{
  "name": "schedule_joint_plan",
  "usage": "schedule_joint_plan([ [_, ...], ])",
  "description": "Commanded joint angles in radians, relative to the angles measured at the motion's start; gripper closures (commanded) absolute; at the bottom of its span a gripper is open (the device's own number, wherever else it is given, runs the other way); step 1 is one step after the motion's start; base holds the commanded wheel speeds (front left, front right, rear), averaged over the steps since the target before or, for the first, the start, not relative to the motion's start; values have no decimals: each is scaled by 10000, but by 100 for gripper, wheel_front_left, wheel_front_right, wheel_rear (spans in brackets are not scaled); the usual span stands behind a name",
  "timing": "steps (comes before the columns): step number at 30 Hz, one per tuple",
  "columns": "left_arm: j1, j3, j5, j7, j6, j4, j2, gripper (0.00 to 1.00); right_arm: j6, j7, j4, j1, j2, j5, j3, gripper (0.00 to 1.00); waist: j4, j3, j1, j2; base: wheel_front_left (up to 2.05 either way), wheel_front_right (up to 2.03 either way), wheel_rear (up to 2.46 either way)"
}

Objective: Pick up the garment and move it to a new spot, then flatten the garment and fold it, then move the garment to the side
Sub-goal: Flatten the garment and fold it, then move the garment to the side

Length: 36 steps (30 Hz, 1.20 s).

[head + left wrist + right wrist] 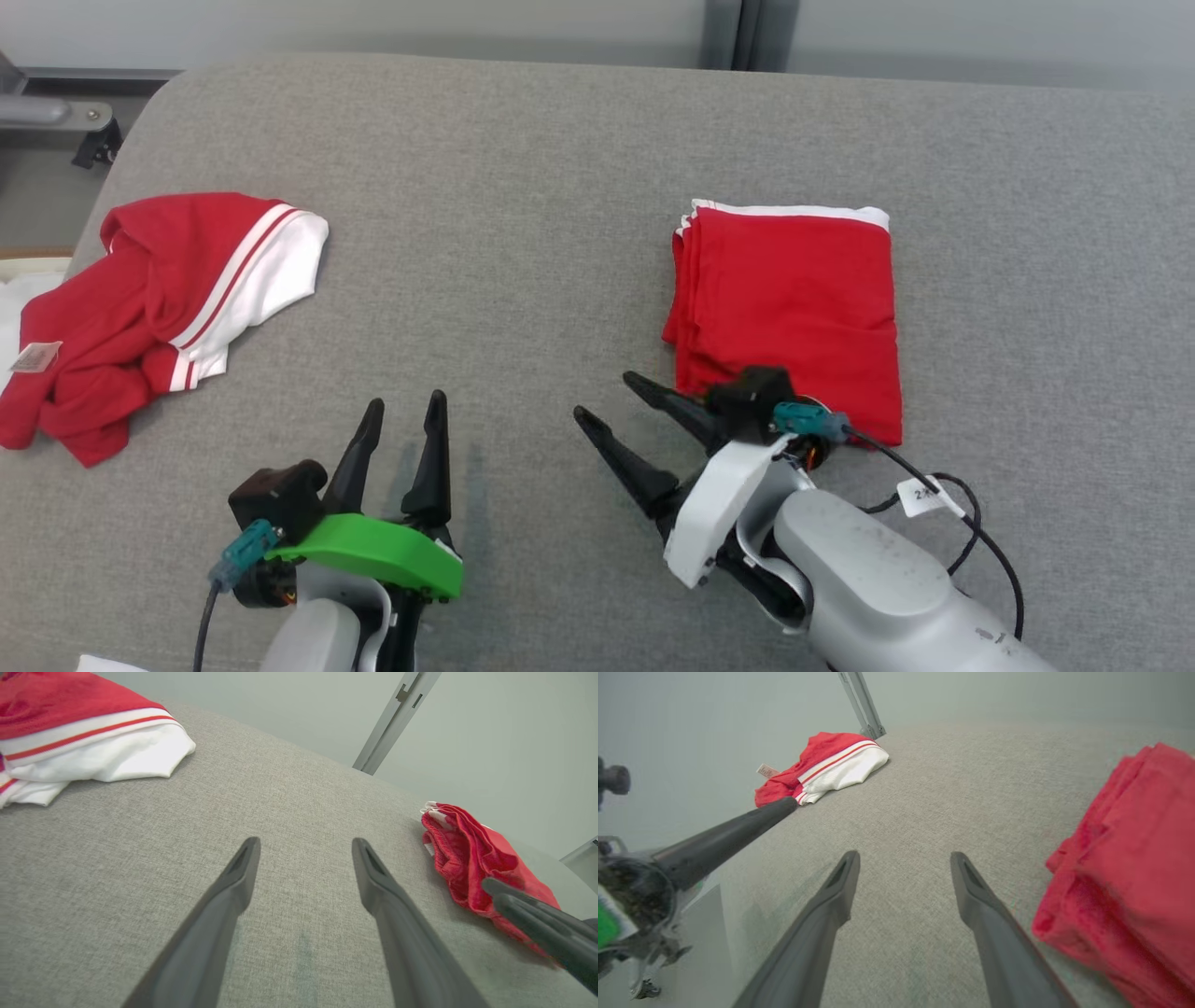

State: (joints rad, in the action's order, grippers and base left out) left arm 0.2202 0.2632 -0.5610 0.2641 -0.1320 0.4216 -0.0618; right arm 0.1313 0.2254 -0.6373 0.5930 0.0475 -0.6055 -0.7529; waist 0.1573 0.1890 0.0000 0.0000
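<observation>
The garment [140, 308] lies crumpled at the left edge of the grey padded surface [523, 187]. It is red, with a white sleeve and red-and-white trim on top. It shows too in the left wrist view [93, 742] at the upper left and far off in the right wrist view [822, 765]. My left gripper [404, 399] is open and empty near the front edge, to the right of the garment and apart from it [303, 842]. My right gripper [602, 394] is open and empty at centre front [903, 854].
A folded red cloth pile [794, 308] with white hems lies right of centre, just beyond my right wrist [1134, 858] [472, 858]. A black cable with a white tag [920, 495] hangs by the right forearm. A metal fitting [56, 112] sits past the surface's rounded left corner.
</observation>
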Motion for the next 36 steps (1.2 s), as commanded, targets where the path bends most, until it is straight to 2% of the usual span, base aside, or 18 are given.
schedule_joint_plan([
  [1,-99,-104,96,5,33,-22,-79,0,-19,181,19,-48,85,-158,-46,0,-173,-100,0,0,0,0,0],
  [5,-239,-344,398,5,33,-73,-130,0,-14,397,-94,-87,61,-104,657,0,-510,-244,0,0,0,0,0],
  [12,-384,-901,1192,5,33,-147,-163,0,-11,403,1021,-1075,232,1616,4148,0,-1060,-576,0,0,0,0,0],
  [18,-717,-1096,1811,5,33,-53,-213,0,-5,406,1457,-2404,180,2885,6057,0,-1417,-997,0,0,0,0,0],
  [26,-1658,-1398,2502,6,33,-340,-132,0,-7,406,1687,-4118,138,3744,7083,0,-1638,-1612,0,0,0,0,0],
  [30,-2116,-1303,2941,5,33,-654,-53,0,-7,408,1723,-4660,86,3826,7208,0,-1641,-1751,0,0,0,0,0],
  [36,-2492,-1205,3007,5,33,-861,13,0,-7,408,1735,-4958,51,3836,7252,0,-1604,-1801,0,0,0,0,0],
])
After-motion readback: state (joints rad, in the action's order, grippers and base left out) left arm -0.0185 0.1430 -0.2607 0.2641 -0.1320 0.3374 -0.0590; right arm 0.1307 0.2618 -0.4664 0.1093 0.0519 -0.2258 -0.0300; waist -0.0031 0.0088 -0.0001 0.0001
